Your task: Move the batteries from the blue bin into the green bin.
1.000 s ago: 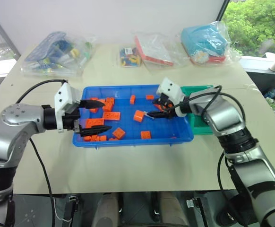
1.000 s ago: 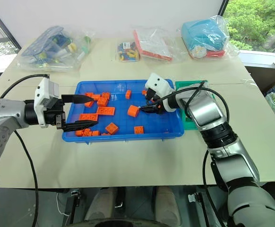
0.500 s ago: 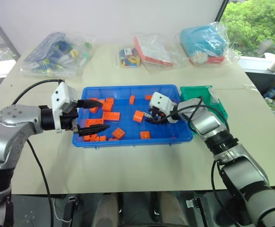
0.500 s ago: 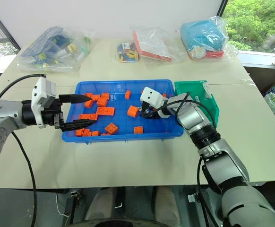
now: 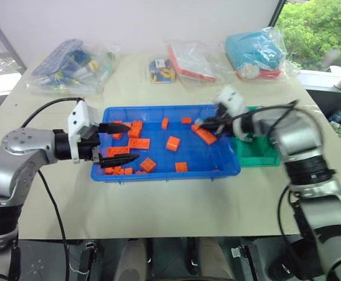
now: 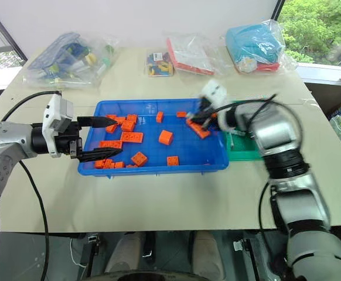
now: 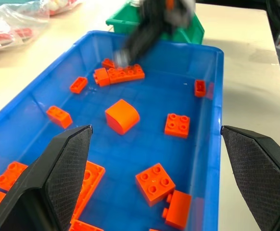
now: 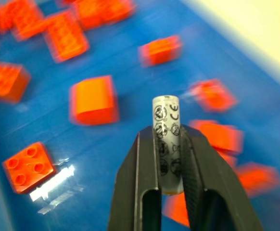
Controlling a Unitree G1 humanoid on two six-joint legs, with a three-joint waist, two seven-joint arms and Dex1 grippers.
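The right gripper [image 8: 169,144] is pinching one battery [image 8: 167,139] tight above the blue bin [image 5: 164,171] (left gripper [image 5: 119,144] is waiting wide open), not yet in the green bin [image 5: 258,153].

My right end effector [image 5: 201,124] is smeared by motion blur in the head views. My right arm hides much of the small deep green plastic bin [image 5: 258,153]. The orange toy bricks [image 8: 93,99] behind the held silver-grey cylindrical battery [image 8: 166,144] look blurred.

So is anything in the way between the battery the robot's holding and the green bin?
Nothing visible. The right gripper holds the battery above the blue bin, near its end beside the green bin. Only the blue bin's rim lies between, below the battery.
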